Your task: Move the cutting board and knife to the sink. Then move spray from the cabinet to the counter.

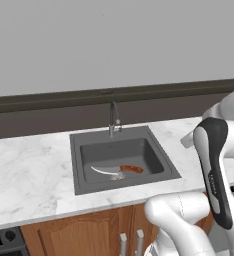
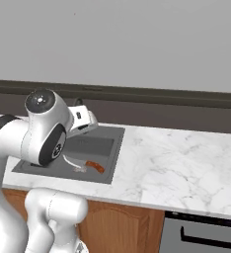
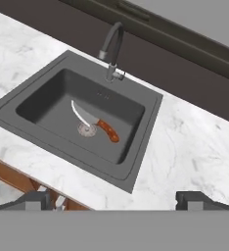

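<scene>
— Where are you standing in the task right now?

— Your knife (image 3: 94,123) is lying on the floor of the sink (image 3: 139,147), blade pointing toward the upper left of the hand view, handle toward the lower right, its blade crossing the drain (image 3: 86,130). So the knife half of the first step is looking finished.

— And your claw?

— Your claw (image 3: 115,200) is hanging spread wide at the bottom of the hand view, pinching nothing, well above the basin and the marble surface (image 3: 185,147).

— What are you needing next?

— You are likely heading for the cutting board; I cannot spot it near the sink, nor the spray. Judging from that, you are needing to turn or drive the base until the board comes into frame, then bring the open claw down over one edge.
</scene>
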You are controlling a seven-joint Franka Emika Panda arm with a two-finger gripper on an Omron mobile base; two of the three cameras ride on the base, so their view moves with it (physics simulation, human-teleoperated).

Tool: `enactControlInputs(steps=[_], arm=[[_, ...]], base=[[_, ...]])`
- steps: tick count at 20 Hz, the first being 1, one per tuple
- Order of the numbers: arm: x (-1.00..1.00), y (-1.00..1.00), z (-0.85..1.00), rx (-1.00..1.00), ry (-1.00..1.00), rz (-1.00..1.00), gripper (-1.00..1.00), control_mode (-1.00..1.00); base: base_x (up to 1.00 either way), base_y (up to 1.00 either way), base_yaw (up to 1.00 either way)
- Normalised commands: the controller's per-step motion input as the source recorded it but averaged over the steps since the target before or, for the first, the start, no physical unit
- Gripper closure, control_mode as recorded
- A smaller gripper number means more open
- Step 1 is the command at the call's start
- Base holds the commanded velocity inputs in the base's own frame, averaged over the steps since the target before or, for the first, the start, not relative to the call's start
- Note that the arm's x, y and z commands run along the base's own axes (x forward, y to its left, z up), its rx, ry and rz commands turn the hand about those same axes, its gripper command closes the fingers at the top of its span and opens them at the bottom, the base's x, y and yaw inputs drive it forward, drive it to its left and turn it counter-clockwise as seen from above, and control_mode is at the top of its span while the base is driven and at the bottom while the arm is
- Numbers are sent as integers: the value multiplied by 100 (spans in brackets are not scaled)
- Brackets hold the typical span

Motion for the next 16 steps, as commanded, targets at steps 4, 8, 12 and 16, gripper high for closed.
enactControlInputs(steps=[4,8,12,16], arm=[[0,0,0,0,0,0,-100,100],[0,0,0,0,0,0,-100,100],[0,0,0,0,0,0,-100,100],[0,0,0,0,0,0,-100,100]], base=[[-63,-8,-1],[-71,-3,-1],[-61,0,0],[-41,-11,0]])
